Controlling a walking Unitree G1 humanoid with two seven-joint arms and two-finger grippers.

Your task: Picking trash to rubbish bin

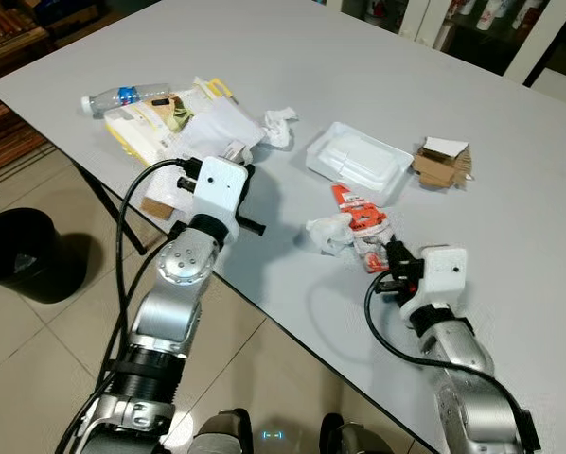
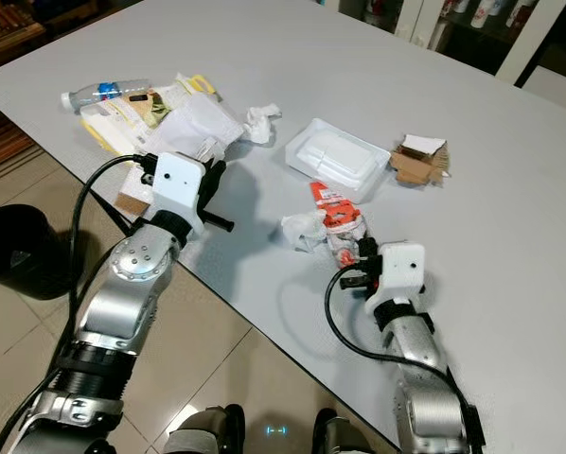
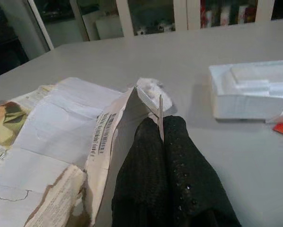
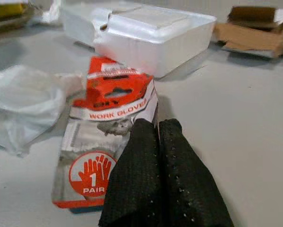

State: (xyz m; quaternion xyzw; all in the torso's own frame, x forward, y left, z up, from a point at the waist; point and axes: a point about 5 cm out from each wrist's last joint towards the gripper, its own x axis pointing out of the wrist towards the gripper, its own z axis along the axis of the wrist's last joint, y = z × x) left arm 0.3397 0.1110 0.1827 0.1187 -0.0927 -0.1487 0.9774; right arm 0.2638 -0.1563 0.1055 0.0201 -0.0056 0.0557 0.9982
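Your left gripper (image 3: 161,142) has its two black fingers pressed together on the thin edge of a torn white paper mailer with a barcode label (image 3: 108,137), at the near left part of the grey table (image 1: 510,170). That mailer lies on a heap of litter: a yellow-and-white flat packet (image 1: 136,128) beneath it, a clear plastic bottle with a blue label (image 1: 122,96) lying on its side behind, and a small crumpled white tissue (image 1: 279,126) just beside the heap.

Your right gripper (image 4: 156,142) also has its fingers closed flat together, their tips resting on the edge of an orange-and-white "work gloves" card package (image 4: 106,142) that lies flat on the table. You cannot tell from the wrist view whether the card is actually pinched between them. Touching the package on its left is a crumpled clear plastic bag (image 1: 328,232). Just behind it sits a white foam clamshell box (image 1: 359,161), closed, and beside that, further right, a torn brown cardboard piece (image 1: 442,163).

On the tiled floor (image 1: 37,378) left of the table stands a round black rubbish bin (image 1: 20,251), well apart from both grippers.
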